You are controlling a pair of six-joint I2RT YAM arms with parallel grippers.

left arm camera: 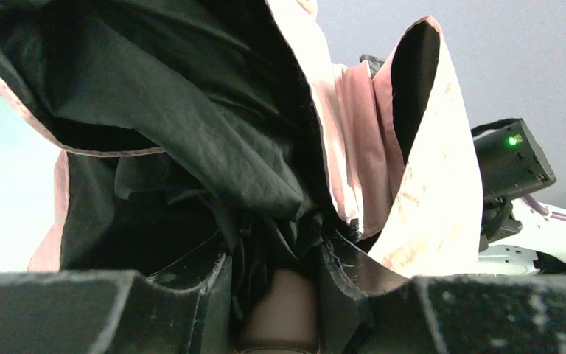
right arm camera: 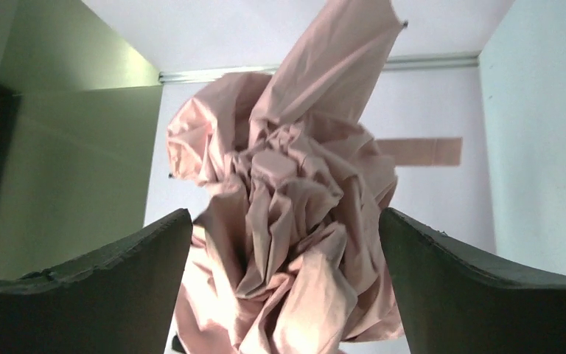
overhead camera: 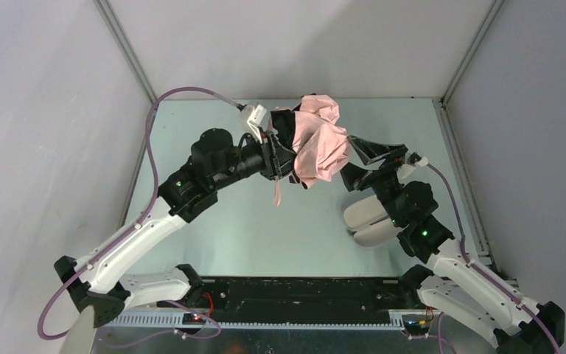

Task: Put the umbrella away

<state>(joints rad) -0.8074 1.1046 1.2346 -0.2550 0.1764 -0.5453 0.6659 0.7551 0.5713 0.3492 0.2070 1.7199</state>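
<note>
Umbrella (overhead camera: 320,144), where's it pointing?
— Aloft above the table (overhead camera: 265,221), long axis roughly left-to-right: crumpled salmon fabric, dark lining. My left gripper (left arm camera: 274,284) clamps it; my right gripper (right arm camera: 284,217) gapes wide, holding nothing.

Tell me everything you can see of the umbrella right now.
The umbrella is collapsed but not wrapped: salmon-pink fabric with a black lining, bunched in loose, crumpled folds. It appears to be held up off the table between the two arms. The left gripper is shut on one end of it. The open right gripper brackets the bunched canopy without pinching it. A pink strap dangles. The shaft is hidden.
</note>
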